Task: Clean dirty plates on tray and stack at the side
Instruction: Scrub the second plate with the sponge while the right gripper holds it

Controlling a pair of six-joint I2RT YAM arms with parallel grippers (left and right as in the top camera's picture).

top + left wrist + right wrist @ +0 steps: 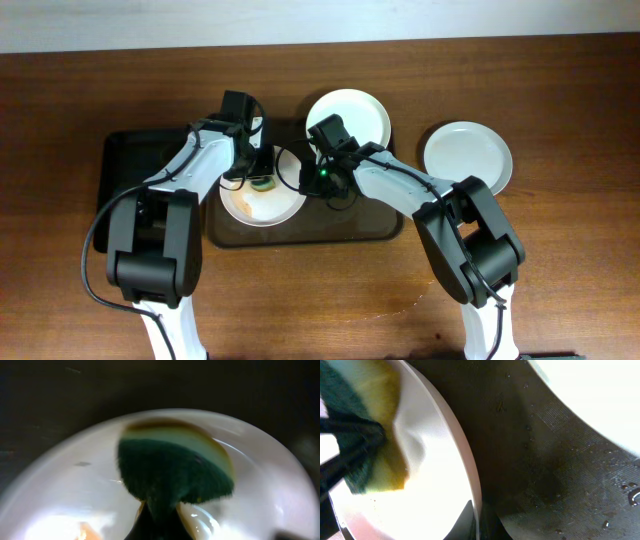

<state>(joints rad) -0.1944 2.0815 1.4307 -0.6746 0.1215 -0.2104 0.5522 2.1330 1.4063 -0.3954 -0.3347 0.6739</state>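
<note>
A white plate [250, 207] with an orange-brown smear lies on the left part of the brownish tray [330, 232]. My left gripper [262, 178] is shut on a green and yellow sponge [175, 470] and presses it on this plate [60, 485]. My right gripper [308, 180] is shut on the plate's right rim [462, 460], one finger on each side of the rim [476, 521]. The sponge [380, 467] also shows in the right wrist view. A second white plate [350, 115] sits at the tray's back edge. A third white plate [467, 157] lies on the table to the right.
A smaller black tray [125, 165] lies left of the brownish tray, under my left arm. The wet tray floor [560, 485] shows in the right wrist view, with the second plate [600, 395] at the upper right. The wooden table [560, 270] surrounds the trays.
</note>
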